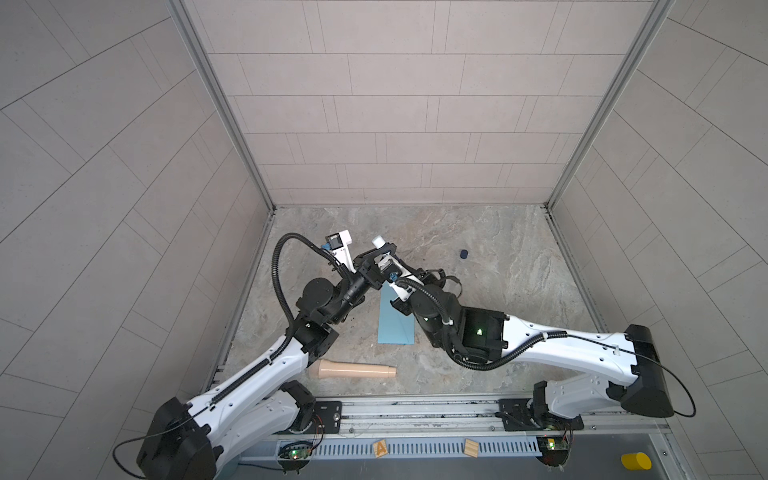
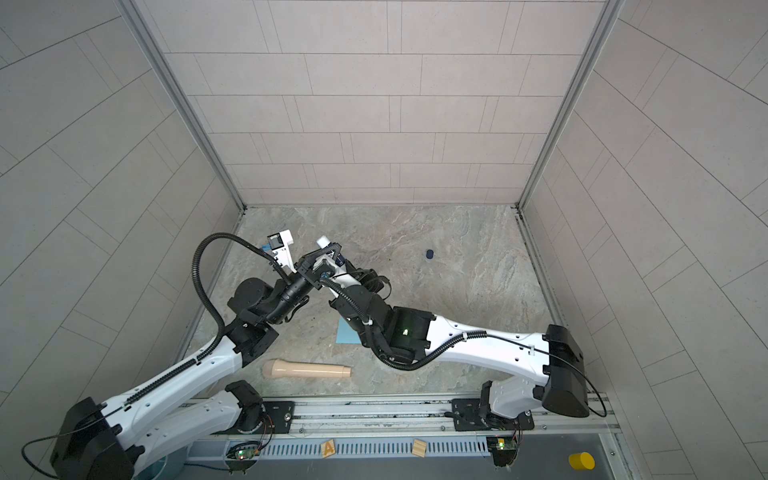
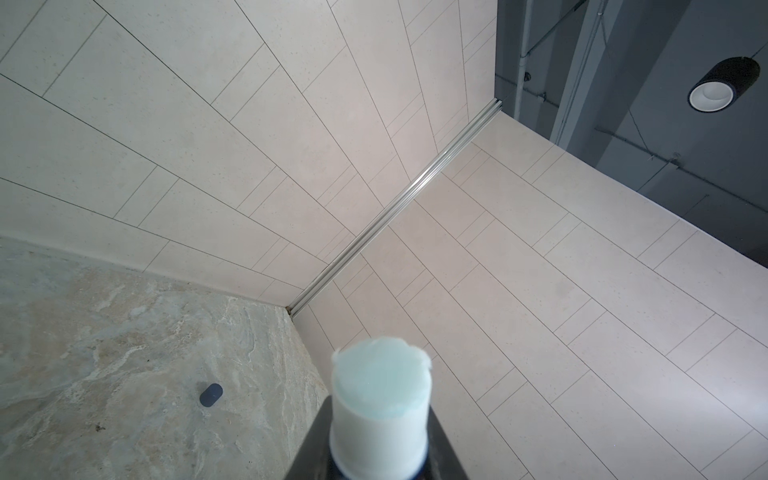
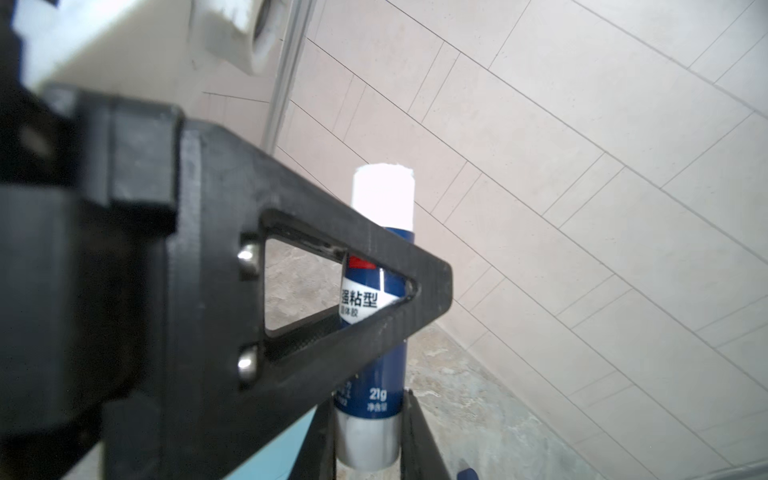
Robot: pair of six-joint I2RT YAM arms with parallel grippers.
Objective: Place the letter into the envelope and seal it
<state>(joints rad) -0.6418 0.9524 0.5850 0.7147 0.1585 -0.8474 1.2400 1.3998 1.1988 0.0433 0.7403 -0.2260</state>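
Near the front edge of the worktop (image 1: 498,257), left of the middle, lies a beige tube (image 1: 357,370) that seems to have no part in this job. Above the worktop's middle-left, the left claw (image 1: 380,251) is closed around the blue barrel of a glue stick (image 4: 376,299). The stick is held glue end uppermost, with the white glue standing proud of the barrel. The right claw (image 4: 368,449) pinches the silver knob at the stick's foot, so both claws have the one stick between them.

Beneath them the envelope (image 1: 395,328) lies flat, a little left of the worktop's middle, its far end hidden by the arms. The letter is nowhere in view. I judge it to be inside already, though the pictures cannot confirm what the envelope holds. The stick's dark cap (image 1: 463,254) lies apart, right of the middle toward the back edge.

Sealing looks to be the step in hand — glue is yet to go on the flap, and the flap is yet to be pressed shut.
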